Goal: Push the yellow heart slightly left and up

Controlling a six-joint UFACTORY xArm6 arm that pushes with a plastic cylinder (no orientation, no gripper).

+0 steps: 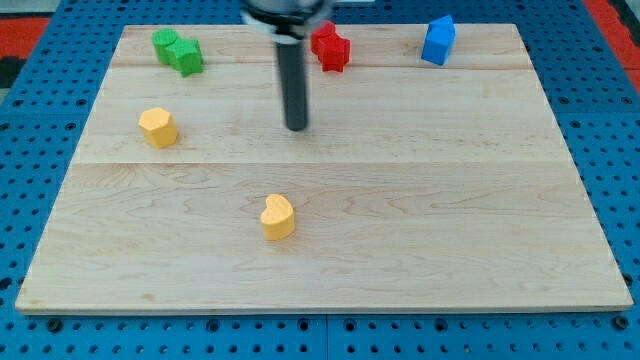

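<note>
The yellow heart (277, 217) lies on the wooden board (450, 220), below the middle and a little left of centre. My tip (297, 128) stands on the board above the heart and slightly to its right, well apart from it and touching no block. The rod rises from the tip to the view's top edge.
A second yellow block (158, 126), hexagonal, sits at the left. Two green blocks (178, 50) touch each other at the top left. Two red blocks (330, 46) sit at the top centre, just right of the rod. A blue block (438, 40) is at the top right.
</note>
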